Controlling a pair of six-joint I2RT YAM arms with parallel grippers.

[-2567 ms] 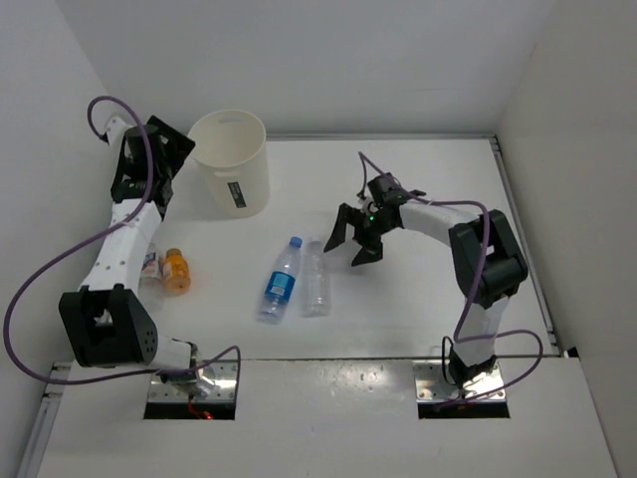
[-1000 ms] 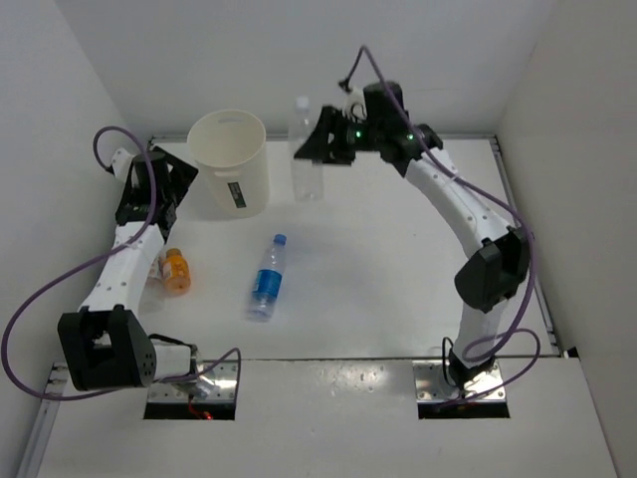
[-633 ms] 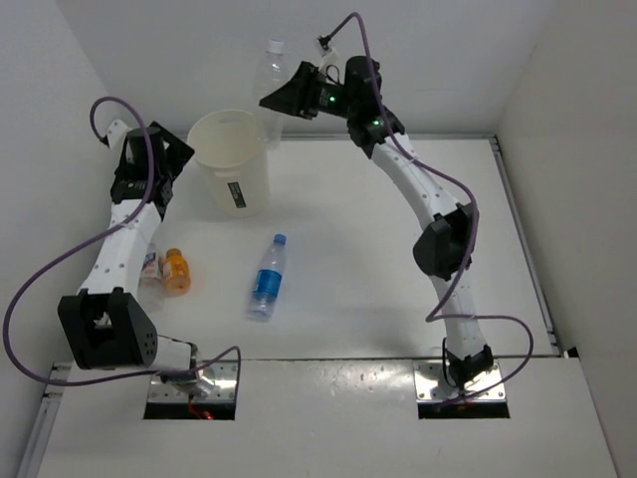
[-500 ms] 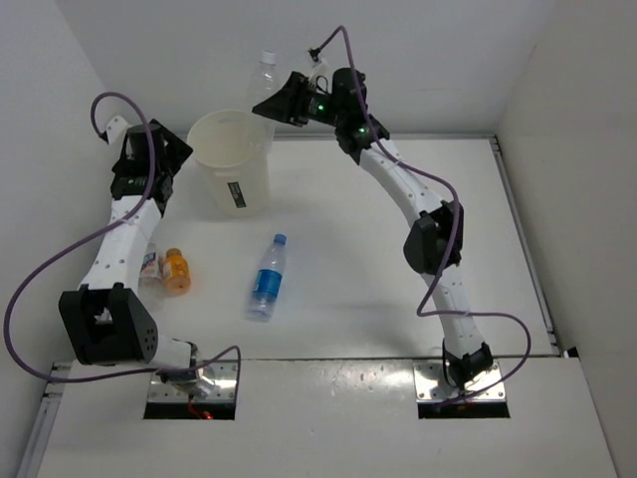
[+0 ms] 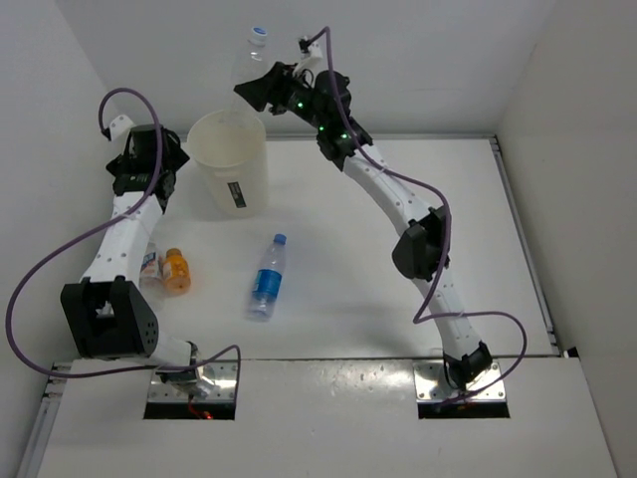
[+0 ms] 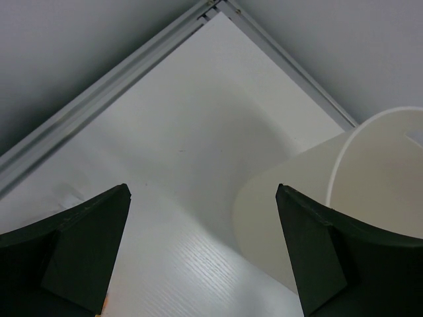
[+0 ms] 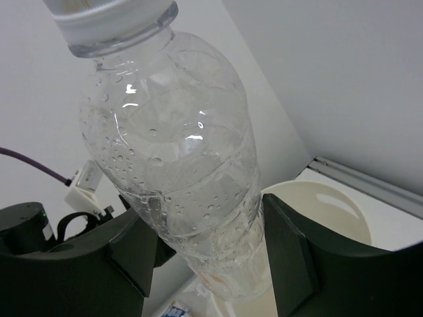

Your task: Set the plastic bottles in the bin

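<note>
Top external view: we look down on a white tabletop (image 5: 398,219), with both arms reaching toward its far left part.
Right gripper (image 5: 255,92): we see it raised high over the far side of the tabletop. It is closed around the lower body of a bottle. In the right wrist view its two dark fingers (image 7: 291,257) press against the bottle's sides.
Plain clear bottle (image 5: 246,62): it is held in the air, tilted, with its pale cap uppermost. From above, its lower end overlaps the far rim of the bin. Close up we see droplets on its wall.
Bin (image 5: 224,179): it is cream-white and stands upright at the far left of the tabletop, mouth open, with a small dark label on its near side. In the right wrist view its mouth lies below and beyond the held bottle.
Left gripper (image 5: 142,167): it sits just left of the bin. In the left wrist view we see its jaws spread wide with nothing between them.
Blue-label bottle (image 5: 265,280): it lies on its side mid-tabletop, well apart from the bin.
Orange bottle (image 5: 175,270): it lies beside the left arm, apart from both grippers.
</note>
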